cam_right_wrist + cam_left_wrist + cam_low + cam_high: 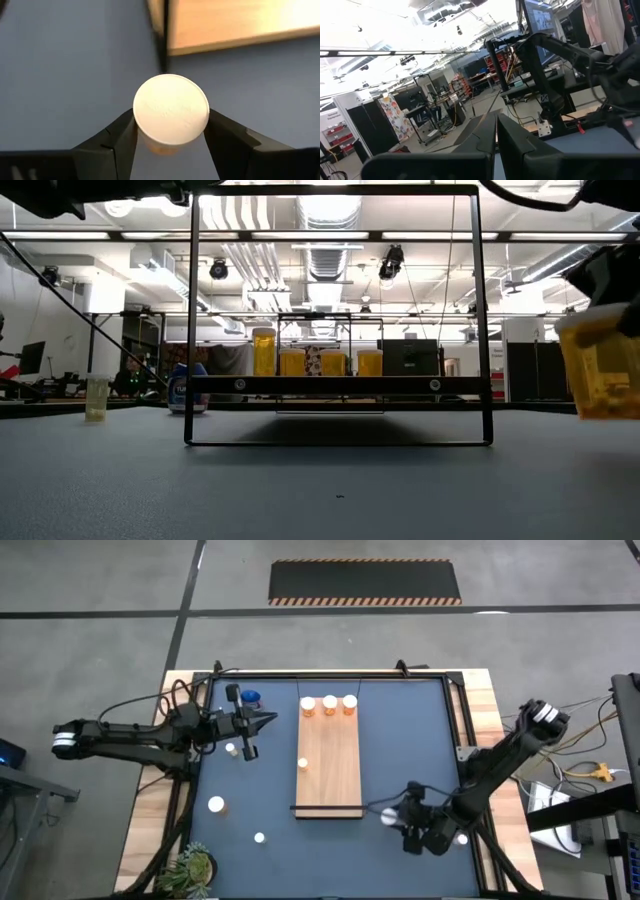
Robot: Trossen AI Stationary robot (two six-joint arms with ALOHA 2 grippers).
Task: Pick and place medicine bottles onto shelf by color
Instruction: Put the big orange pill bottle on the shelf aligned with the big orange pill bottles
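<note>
The right gripper (171, 131) was low over the dark blue table (400, 740), just beside the dark-edged short end of the long light-brown wooden shelf (335, 775), on that end's right side. Its two dark fingers (115, 137) were closed against an orange medicine bottle with a white round cap (171, 109) — one finger on each side of the cap, touching it. In the low view this held bottle (603, 365) showed at the right edge with its base clear of the table.

The left gripper (262, 722) hung near the far left part of the table, its fingers pressed together and holding nothing; the left wrist view showed them meeting in a thin line.

Three orange, white-capped bottles (329, 704) stood in a row at the far end of the shelf, and a fourth white-capped one (302, 764) stood alone near its left edge, about midway along. A blue bottle (250, 698) stood on the table near the far edge, close to the left gripper. Three more white-capped bottles stood on the left half of the table — one (231, 749) just below the left gripper, one (215, 805) nearer the front, one (259, 837) nearer still
</note>
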